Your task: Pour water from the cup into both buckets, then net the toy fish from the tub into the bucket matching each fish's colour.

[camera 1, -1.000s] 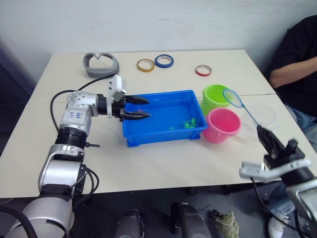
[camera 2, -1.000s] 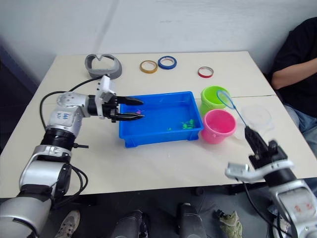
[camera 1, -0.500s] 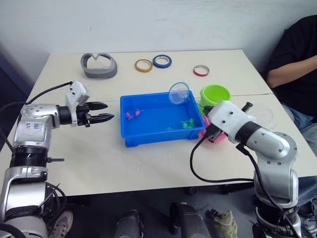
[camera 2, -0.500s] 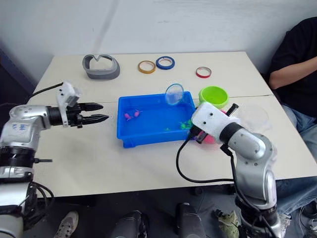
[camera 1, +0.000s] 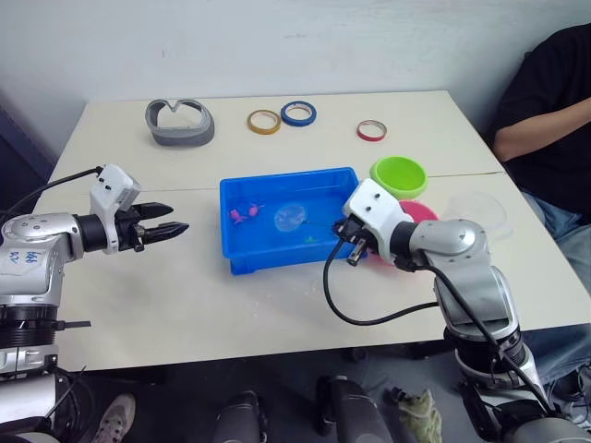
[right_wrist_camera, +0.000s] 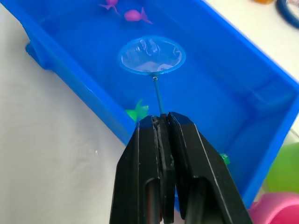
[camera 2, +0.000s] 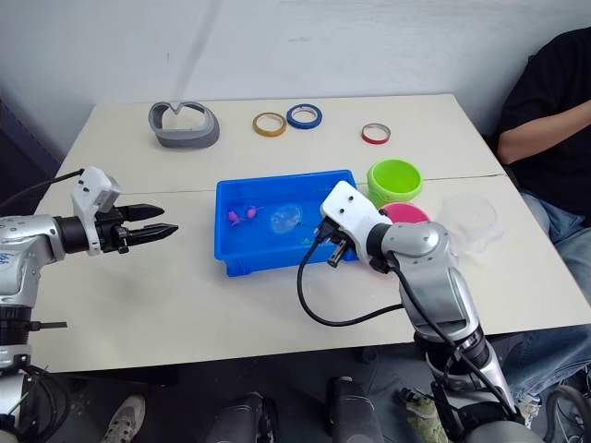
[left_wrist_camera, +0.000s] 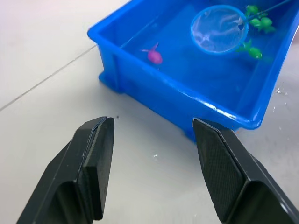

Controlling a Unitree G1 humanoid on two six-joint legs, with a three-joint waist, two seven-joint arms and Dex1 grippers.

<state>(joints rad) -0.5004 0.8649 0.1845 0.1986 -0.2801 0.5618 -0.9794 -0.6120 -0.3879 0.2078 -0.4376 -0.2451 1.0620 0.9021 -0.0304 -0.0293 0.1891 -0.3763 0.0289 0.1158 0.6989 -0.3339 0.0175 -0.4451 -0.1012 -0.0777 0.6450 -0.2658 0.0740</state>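
Tub (right_wrist_camera: 70, 74): glossy blue plastic; round mesh net (right_wrist_camera: 150, 55) inside.

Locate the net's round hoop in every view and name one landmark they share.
Left eye view: net hoop, mid-tub.
Right eye view: hoop, beside the pink fish.
Left wrist view: hoop, in the blue tub.
Right wrist view: hoop, beyond the right gripper, which is shut on the net's handle.
Shared landmark: the pink fish.
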